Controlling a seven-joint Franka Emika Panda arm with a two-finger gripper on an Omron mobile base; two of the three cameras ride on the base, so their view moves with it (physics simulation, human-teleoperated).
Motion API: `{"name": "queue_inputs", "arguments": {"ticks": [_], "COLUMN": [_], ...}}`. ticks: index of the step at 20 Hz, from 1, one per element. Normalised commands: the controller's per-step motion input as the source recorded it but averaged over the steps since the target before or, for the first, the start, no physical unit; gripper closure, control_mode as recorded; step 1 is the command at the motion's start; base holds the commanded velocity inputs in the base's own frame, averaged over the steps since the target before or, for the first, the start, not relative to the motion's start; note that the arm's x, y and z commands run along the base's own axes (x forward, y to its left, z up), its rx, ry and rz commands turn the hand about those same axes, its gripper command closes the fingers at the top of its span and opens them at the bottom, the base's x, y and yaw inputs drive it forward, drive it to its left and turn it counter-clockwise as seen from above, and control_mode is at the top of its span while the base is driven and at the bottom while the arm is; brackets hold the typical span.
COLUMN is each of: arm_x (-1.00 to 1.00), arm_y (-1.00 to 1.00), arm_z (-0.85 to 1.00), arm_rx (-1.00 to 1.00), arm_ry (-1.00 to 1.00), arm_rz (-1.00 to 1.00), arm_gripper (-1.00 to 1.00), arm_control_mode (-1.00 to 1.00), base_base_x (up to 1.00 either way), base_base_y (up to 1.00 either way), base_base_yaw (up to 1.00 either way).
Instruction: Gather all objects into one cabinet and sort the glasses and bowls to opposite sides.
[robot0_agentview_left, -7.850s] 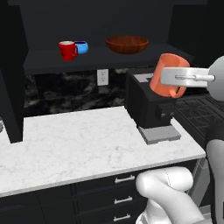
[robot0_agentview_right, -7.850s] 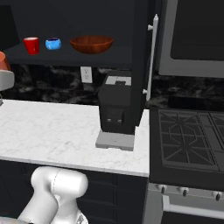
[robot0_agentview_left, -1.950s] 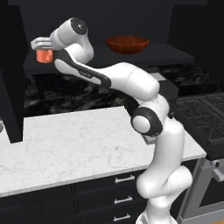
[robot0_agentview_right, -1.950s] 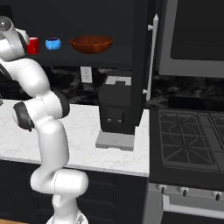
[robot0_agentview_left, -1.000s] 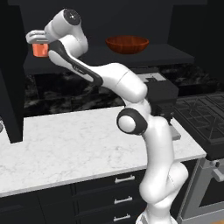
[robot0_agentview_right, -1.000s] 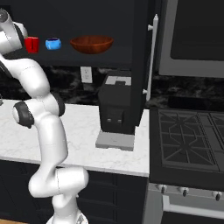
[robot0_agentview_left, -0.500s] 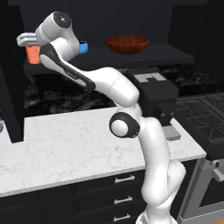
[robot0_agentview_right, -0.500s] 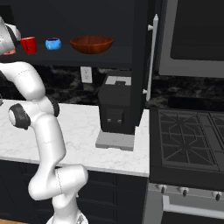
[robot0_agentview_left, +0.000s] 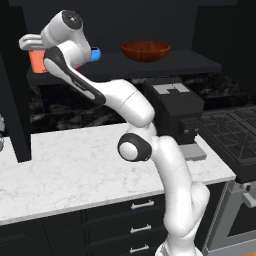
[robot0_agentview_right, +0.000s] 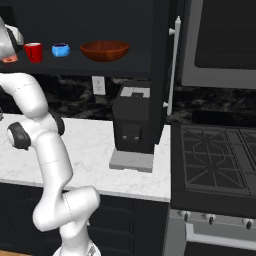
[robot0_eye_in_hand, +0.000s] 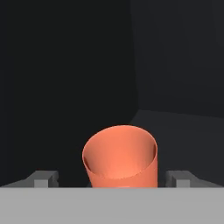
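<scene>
The fingers (robot0_eye_in_hand: 43, 178) stand wide apart in the hand view, one on each side of the salmon-orange cup (robot0_eye_in_hand: 120, 156), with a clear gap between each tip and the cup's wall, so nothing is gripped. The cup stands upright with its mouth open to the camera, on the dark cabinet shelf (robot0_eye_in_hand: 175, 124) near the inner corner of the cabinet. In the left base view the gripper (robot0_agentview_left: 32, 44) sits at the far left end of the shelf, just above the cup (robot0_agentview_left: 37, 61), and the white arm (robot0_agentview_left: 107, 95) sweeps up and leftward from its base by the counter (robot0_agentview_left: 75, 165). To the right along the same shelf, the right base view shows the red mug (robot0_agentview_right: 33, 52), then the small bright-blue vessel (robot0_agentview_right: 60, 50), then the wide reddish-brown bowl (robot0_agentview_right: 104, 50), each standing apart from its neighbour. The open cabinet door (robot0_agentview_right: 162, 65) with its long silver bar handle (robot0_agentview_right: 173, 65) hangs at the shelf's right end. Below it a black coffee machine (robot0_agentview_right: 132, 125) stands on the white marble counter, with the stove (robot0_agentview_right: 215, 155) just beside it on the right.
</scene>
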Motion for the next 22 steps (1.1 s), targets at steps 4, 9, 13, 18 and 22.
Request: {"name": "queue_inputs", "arguments": {"ticks": [4, 9, 13, 18, 22], "arm_x": [-0.31, -0.5, -0.52, -0.6, -0.6], "arm_y": [-0.07, -0.4, -0.61, -0.57, -0.46], "arm_z": [0.11, 0.02, 0.0, -0.12, -0.32], "arm_rx": [0.0, 0.0, 0.0, 0.0, 0.0], "arm_ry": [-0.02, -0.03, -0.01, -0.01, -0.01], "arm_rz": [0.0, 0.0, 0.0, 0.0, 0.0], "arm_gripper": [-1.0, -1.0, -1.0, -1.0, -1.0], "arm_control_mode": [-1.0, -1.0, -1.0, -1.0, -1.0], "base_base_x": [0.0, 0.0, 0.0, 0.0, 0.0], "base_base_y": [0.0, 0.0, 0.0, 0.0, 0.0], "base_base_yaw": [0.0, 0.0, 0.0, 0.0, 0.0]}}
